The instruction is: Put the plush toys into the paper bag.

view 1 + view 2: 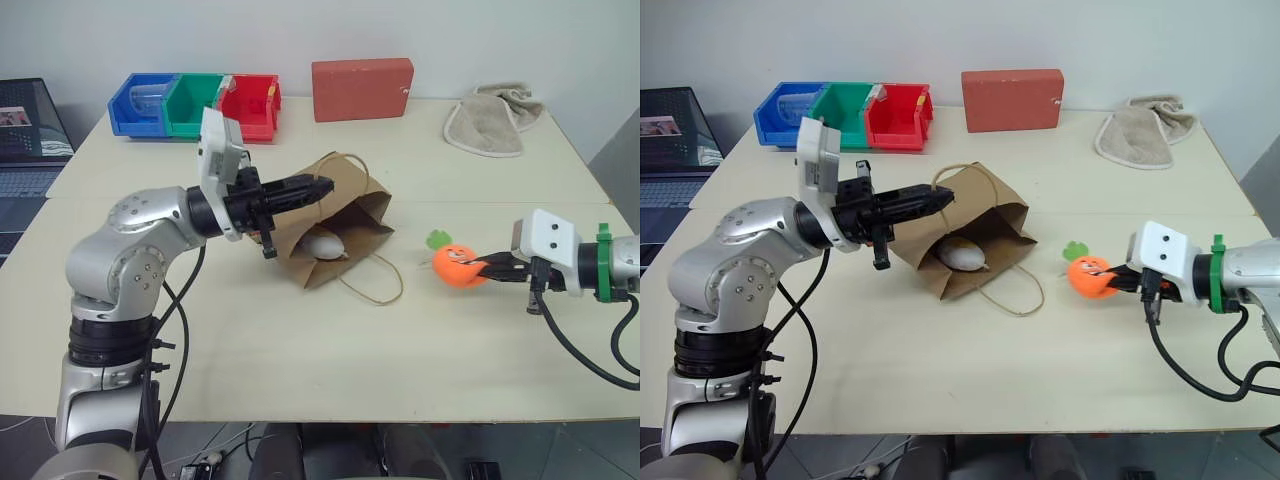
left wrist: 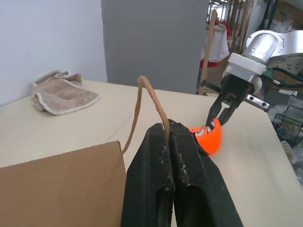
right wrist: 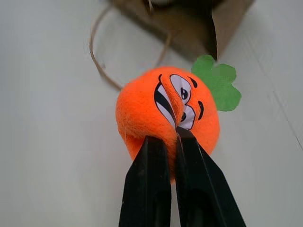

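Note:
The brown paper bag [image 1: 368, 222] lies on its side in the middle of the table, its mouth facing me. My left gripper [image 1: 320, 186] is shut on the bag's upper cord handle [image 2: 141, 94] and holds the top edge up. Inside the mouth rests the white egg-shaped plush toy [image 1: 322, 245]. To the right of the bag, the orange carrot plush toy [image 1: 457, 266] with its green top is pinched at its side by my shut right gripper [image 3: 173, 135], close to the tabletop. The bag's other handle [image 1: 385, 291] lies looped on the table.
A red rectangular box [image 1: 362, 88] stands at the back centre. Blue, green and red bins [image 1: 195, 103] sit at the back left. A beige towel [image 1: 490, 120] lies at the back right. A laptop [image 1: 25, 140] sits off the table's left side.

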Motion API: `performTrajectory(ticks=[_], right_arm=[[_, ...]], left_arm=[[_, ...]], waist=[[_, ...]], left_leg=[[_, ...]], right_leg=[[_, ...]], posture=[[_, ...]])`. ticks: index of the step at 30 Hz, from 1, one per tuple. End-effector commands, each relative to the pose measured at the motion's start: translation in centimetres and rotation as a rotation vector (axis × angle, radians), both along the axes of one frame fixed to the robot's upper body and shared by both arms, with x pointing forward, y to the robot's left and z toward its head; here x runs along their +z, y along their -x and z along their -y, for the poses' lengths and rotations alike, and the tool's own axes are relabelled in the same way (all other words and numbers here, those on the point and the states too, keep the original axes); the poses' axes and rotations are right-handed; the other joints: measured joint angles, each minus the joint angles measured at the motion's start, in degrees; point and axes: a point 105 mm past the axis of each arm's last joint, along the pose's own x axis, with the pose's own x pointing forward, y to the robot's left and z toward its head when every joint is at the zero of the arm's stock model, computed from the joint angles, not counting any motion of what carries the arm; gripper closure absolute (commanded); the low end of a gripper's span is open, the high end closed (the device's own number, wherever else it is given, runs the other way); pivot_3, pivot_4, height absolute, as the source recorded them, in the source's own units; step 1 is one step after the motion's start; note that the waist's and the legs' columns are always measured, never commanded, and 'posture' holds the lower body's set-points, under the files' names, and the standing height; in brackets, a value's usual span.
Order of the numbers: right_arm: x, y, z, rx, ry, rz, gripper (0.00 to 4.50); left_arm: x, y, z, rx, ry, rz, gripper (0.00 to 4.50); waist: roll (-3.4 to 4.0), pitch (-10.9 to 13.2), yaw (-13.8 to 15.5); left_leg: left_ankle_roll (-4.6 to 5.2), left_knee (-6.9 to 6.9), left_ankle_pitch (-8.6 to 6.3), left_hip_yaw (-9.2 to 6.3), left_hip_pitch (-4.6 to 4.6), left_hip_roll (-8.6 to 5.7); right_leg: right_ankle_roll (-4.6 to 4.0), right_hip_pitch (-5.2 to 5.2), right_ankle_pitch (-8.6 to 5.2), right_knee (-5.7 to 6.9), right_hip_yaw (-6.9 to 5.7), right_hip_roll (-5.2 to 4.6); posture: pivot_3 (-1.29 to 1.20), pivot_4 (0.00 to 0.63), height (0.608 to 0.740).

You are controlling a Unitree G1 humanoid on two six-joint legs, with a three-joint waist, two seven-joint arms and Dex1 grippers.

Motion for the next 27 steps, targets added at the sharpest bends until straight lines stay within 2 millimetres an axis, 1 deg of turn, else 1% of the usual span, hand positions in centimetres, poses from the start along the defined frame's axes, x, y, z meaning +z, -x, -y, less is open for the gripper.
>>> performTrajectory(ticks=[1,3,5,7,9,13,16,18,20,23,27], right_arm=[[1.3,-0.3,-3.3,0.074,-0.083,0.053,4.45],[1.6,-1.1,-4.8,0.090,-0.116,0.079,4.45],[1.7,-2.8,-6.7,0.080,-0.150,0.123,4.45],[1.7,-3.8,-8.0,0.075,-0.172,0.142,4.45],[1.6,-4.2,-8.7,0.078,-0.170,0.154,4.45],[1.3,-6.0,-10.8,0.054,-0.169,0.219,4.45],[0.8,-7.5,-11.7,0.013,-0.130,0.289,4.45],[1.4,-8.5,-12.1,-0.042,-0.159,0.338,4.45],[1.9,-9.0,-12.3,-0.068,-0.175,0.373,4.45],[1.9,-8.7,-12.6,-0.054,-0.197,0.357,3.68],[1.8,-8.1,-12.6,-0.029,-0.190,0.351,2.20]], left_arm=[[1.2,0.7,-0.1,-0.024,0.014,0.033,4.50],[1.2,0.7,0.0,-0.029,0.013,0.031,4.50],[1.4,0.8,0.1,-0.039,0.020,0.031,4.50],[1.4,0.9,0.2,-0.044,0.021,0.031,4.50],[1.4,0.9,0.3,-0.045,0.021,0.030,4.50],[1.4,1.1,0.4,-0.054,0.024,0.027,4.50],[1.4,1.3,0.5,-0.062,0.026,0.023,4.50],[1.2,1.4,0.5,-0.067,0.025,0.018,4.50],[1.2,1.4,0.6,-0.068,0.026,0.014,4.50],[1.2,1.2,0.5,-0.059,0.029,0.014,4.50],[1.2,1.1,0.4,-0.049,0.032,0.013,4.50]], waist=[[0.00,0.00,-0.19],[0.00,0.00,-0.21],[-0.01,0.00,-0.26],[0.00,0.00,-0.25],[0.00,0.00,-0.09],[-0.01,0.00,0.08],[-0.01,0.00,-0.02],[-0.01,0.00,0.00],[-0.01,0.00,-0.07],[-0.01,0.00,-0.03],[-0.01,0.00,-0.05]], left_leg=[[0.00,0.00,0.00,0.00,0.01,0.00],[0.00,0.00,0.00,0.01,0.02,0.01],[0.00,0.00,0.00,-0.02,0.00,0.02],[-0.01,0.00,0.00,-0.01,0.00,0.03],[-0.01,-0.02,0.00,-0.04,-0.02,0.03],[-0.01,-0.06,0.00,-0.11,-0.10,0.00],[-0.02,-0.08,0.00,-0.12,-0.09,0.02],[-0.02,-0.08,0.00,-0.13,-0.09,0.02],[-0.02,-0.08,0.00,-0.12,-0.09,0.02],[-0.02,-0.08,0.01,-0.14,-0.09,0.02],[-0.02,-0.09,0.00,-0.14,-0.09,0.02]], right_leg=[[0.00,0.00,0.00,0.00,0.00,0.00],[0.00,-0.01,0.00,0.01,0.00,0.00],[0.00,-0.02,0.00,0.01,-0.04,0.01],[-0.01,-0.03,0.00,0.01,-0.03,0.01],[-0.01,-0.05,0.01,0.02,-0.06,0.01],[-0.02,-0.08,0.01,0.01,-0.13,-0.02],[-0.02,-0.09,0.01,0.04,-0.15,-0.01],[-0.02,-0.10,0.01,0.05,-0.16,-0.01],[-0.03,-0.10,0.01,0.05,-0.15,-0.01],[-0.03,-0.11,0.01,0.08,-0.17,-0.01],[-0.03,-0.11,0.01,0.08,-0.17,-0.01]], posture=[[0.00,0.150,0.740],[0.00,0.150,0.740],[0.00,0.150,0.740],[0.00,0.150,0.740],[0.00,0.150,0.740],[0.00,0.150,0.740],[0.00,0.150,0.740],[0.00,0.150,0.740],[0.00,0.150,0.740],[0.00,0.150,0.740],[0.00,0.150,0.740]])
